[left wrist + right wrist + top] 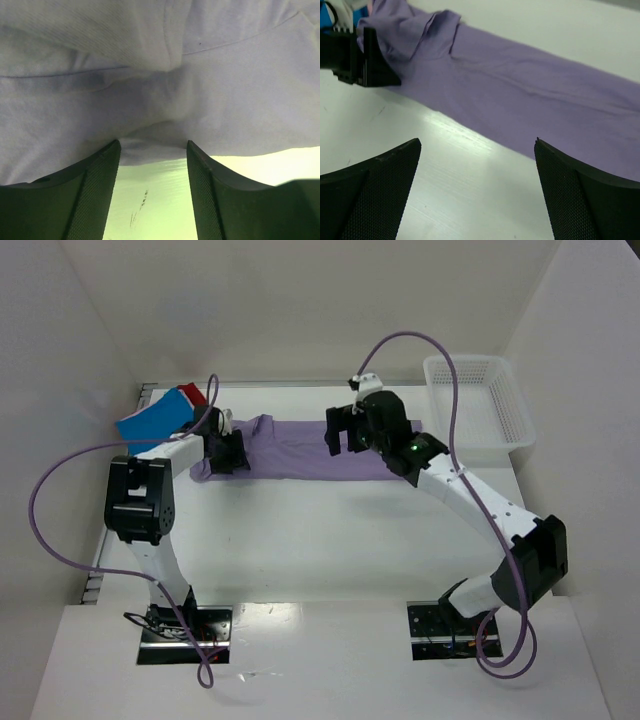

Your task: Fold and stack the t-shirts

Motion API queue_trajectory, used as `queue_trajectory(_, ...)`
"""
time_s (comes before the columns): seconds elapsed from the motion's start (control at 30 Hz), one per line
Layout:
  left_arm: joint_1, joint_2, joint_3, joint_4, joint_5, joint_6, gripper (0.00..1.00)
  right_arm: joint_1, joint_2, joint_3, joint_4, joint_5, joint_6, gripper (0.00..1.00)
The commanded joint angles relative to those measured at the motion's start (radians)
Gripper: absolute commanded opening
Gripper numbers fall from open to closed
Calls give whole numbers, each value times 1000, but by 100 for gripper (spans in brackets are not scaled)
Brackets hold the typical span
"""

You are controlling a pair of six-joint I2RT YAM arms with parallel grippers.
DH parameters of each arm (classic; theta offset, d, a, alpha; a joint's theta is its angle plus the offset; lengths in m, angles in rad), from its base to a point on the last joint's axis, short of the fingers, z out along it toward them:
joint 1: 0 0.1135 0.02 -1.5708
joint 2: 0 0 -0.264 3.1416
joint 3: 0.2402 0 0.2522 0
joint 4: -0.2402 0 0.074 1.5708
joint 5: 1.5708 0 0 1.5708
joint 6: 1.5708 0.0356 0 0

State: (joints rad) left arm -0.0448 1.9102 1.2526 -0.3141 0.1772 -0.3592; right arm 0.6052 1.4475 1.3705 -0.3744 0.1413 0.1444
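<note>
Lavender t-shirt (300, 450) lies folded lengthwise on worktop (320, 540)
Right fingers (380, 190) wide apart, left fingers (100, 190) apart at its edge; a shallow pinch could drag one layer, spoiling the fold

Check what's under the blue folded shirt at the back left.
A red shirt peeks out past the far edge of the blue shirt, apparently beneath it. Anything else below is hidden by the blue cloth, so I cannot tell what else is there.

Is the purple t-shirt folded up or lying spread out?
Partly folded: the lavender t-shirt lies as a long narrow strip on the table, not a square.
</note>
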Motion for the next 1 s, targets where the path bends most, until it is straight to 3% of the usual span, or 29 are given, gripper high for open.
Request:
queue_trajectory(0.0,-3,-72,-7,33,-10,45,64,-4,31,-151,314,-124,110,100)
queue_trajectory(0.07,-3,-115,-7,44,-10,45,69,-4,89,-175,338,-169,133,100)
queue_trajectory(0.1,-3,-129,-7,67,-1,45,76,-4,146,-175,365,-169,133,100)
queue_trajectory(0.27,17,-184,5,96,112,90,85,15,280,-165,440,-120,123,79)
queue_trajectory(0.3,28,-185,19,121,170,100,85,15,298,-154,440,-102,123,65)
queue_trajectory(0.4,28,-194,-2,217,274,193,88,15,358,-126,440,-53,101,44)
queue_trajectory(0.53,28,-102,36,178,282,206,88,15,405,-88,449,-43,66,23)
queue_trajectory(0.63,28,-79,21,216,269,178,88,15,415,-111,485,-33,47,18)
queue_trajectory(0.97,37,-48,30,211,216,169,88,15,456,-142,537,4,12,18)
